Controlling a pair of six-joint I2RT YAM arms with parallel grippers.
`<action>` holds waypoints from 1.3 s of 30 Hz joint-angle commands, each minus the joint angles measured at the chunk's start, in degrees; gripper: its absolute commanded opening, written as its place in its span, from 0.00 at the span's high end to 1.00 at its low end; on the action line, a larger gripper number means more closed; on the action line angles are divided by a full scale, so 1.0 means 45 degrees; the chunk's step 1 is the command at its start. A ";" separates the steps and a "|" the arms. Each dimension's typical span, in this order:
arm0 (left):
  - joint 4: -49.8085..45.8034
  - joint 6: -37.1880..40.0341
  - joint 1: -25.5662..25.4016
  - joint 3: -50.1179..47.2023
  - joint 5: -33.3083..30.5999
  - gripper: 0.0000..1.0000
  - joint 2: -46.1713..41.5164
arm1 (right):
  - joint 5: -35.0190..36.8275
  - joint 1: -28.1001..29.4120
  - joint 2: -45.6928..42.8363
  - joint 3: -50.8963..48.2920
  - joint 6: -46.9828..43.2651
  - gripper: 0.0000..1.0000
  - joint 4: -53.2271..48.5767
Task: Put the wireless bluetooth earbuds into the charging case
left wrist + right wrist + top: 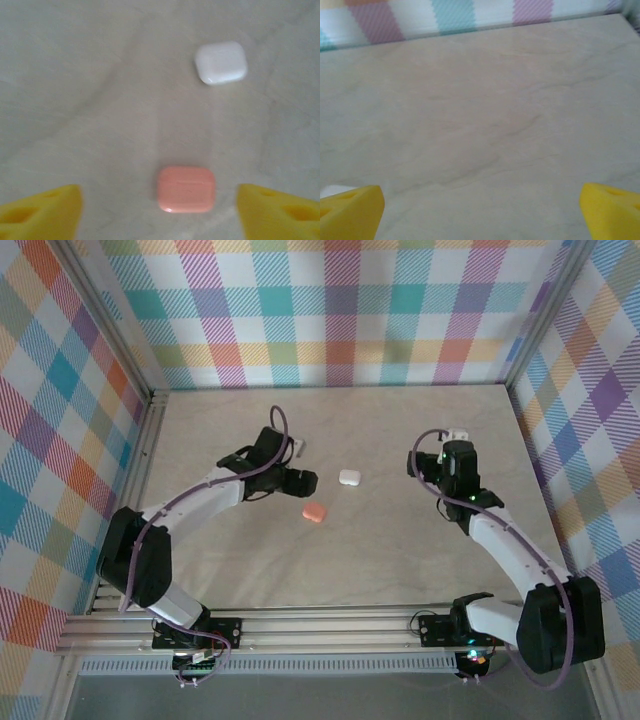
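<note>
Bare tabletop surrounds the pink case and the white case, which lie well apart with a passable gap between them. Ahead of the right gripper the surface runs free to the plaid wall, which blocks further reach.

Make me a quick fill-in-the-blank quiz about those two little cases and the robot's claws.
1. In the left wrist view, the case closer to the left gripper is coloured ____.
2. The white case lies on the table with its lid ____.
3. The right gripper has its jaws ____, with nothing between them.
Missing words: pink; closed; open.
</note>
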 commanded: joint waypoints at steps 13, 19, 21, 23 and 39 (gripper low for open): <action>0.7944 0.1703 0.4435 -0.5496 -0.1834 0.00 -0.2022 | 0.0963 -0.1051 0.2106 -0.2667 -0.2215 0.00 0.7156; 1.2100 0.1282 0.5343 -0.8251 -0.3029 0.00 -0.2067 | 0.0281 -0.1988 0.2037 -0.3357 -0.1185 0.00 0.7425; 1.2628 0.1252 0.5728 -0.8606 -0.2902 0.00 -0.1896 | 0.0199 -0.1997 0.1930 -0.3433 -0.1371 0.00 0.7164; 1.2842 0.0910 0.6124 -0.8753 -0.2556 0.00 -0.1818 | 0.0011 -0.2098 0.1760 -0.3780 -0.1372 0.00 0.7672; 1.5536 0.1386 0.6268 -0.9083 -0.0280 0.00 0.0265 | -0.2455 -0.2441 0.4937 -0.4490 -0.1558 0.00 1.2454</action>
